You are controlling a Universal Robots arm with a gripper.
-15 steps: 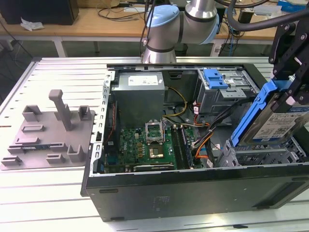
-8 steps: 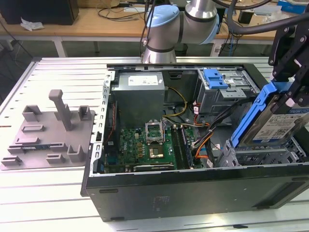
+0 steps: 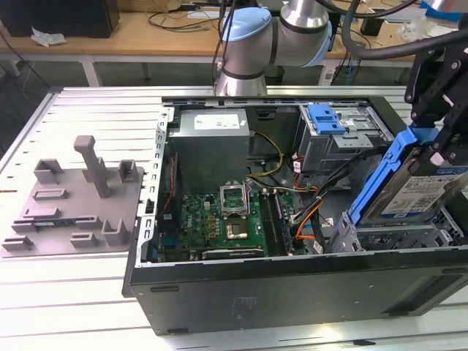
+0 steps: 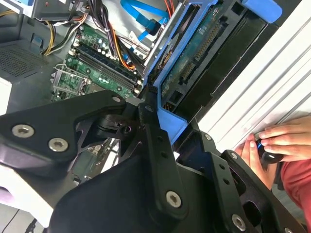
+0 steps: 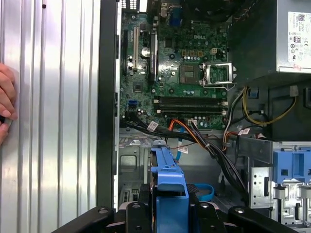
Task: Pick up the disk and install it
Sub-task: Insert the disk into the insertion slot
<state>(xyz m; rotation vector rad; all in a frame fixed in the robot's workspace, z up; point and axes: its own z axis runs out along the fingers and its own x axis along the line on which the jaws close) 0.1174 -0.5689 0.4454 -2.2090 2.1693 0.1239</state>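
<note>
The disk (image 3: pixel 415 194), a silver drive with a white-and-blue label in a blue carrier bracket (image 3: pixel 379 175), hangs steeply tilted at the exterior view's right. Its lower end is just above the grey metal drive bay (image 3: pixel 387 238) in the open computer case (image 3: pixel 292 289). My black gripper (image 3: pixel 441 142) is shut on the disk's upper end. In the second wrist view the disk (image 4: pixel 194 58) shows its green circuit-board underside between the gripper's fingers (image 4: pixel 154 131). The blue bracket (image 5: pixel 168 187) runs out from the gripper (image 5: pixel 167 213) in the first wrist view.
Inside the case lie a green motherboard (image 3: pixel 223 219), a grey power-supply box (image 3: pixel 210 142), orange and black cables (image 3: pixel 303 212) and a cage with a blue latch tab (image 3: pixel 325 118). A grey fixture (image 3: pixel 77 197) stands at the exterior view's left. A person's hand (image 4: pixel 279 141) rests on the table beside the case.
</note>
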